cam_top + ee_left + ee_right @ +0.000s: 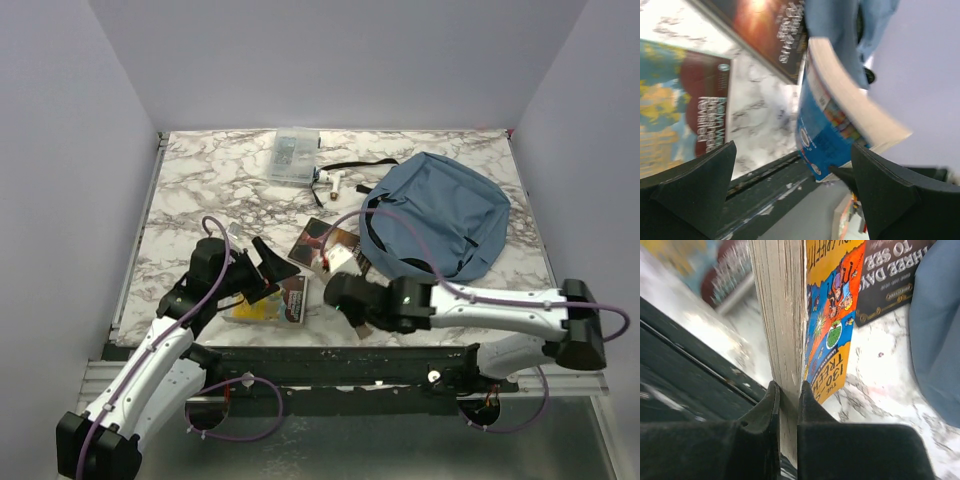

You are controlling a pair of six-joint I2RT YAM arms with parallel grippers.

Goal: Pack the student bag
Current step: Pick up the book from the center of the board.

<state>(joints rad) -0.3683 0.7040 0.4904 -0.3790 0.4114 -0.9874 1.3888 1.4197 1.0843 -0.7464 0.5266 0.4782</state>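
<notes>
right gripper [788, 390] pinched paperback [832, 315] between its fingers | left gripper [793, 150] wide, empty, yellow book [670, 110] beside fingers | student bag [440, 215] beyond fingertips, apparently nothing packed

Left arm [150, 370] and right arm [500, 305] had white shells with black joint housings. A purple cable [213, 219] ran along each arm in loose loops. Left pincer [792, 150] and right pincer [788, 390] were matte black; fingers [695, 185] were thick and wedge-shaped.
</notes>
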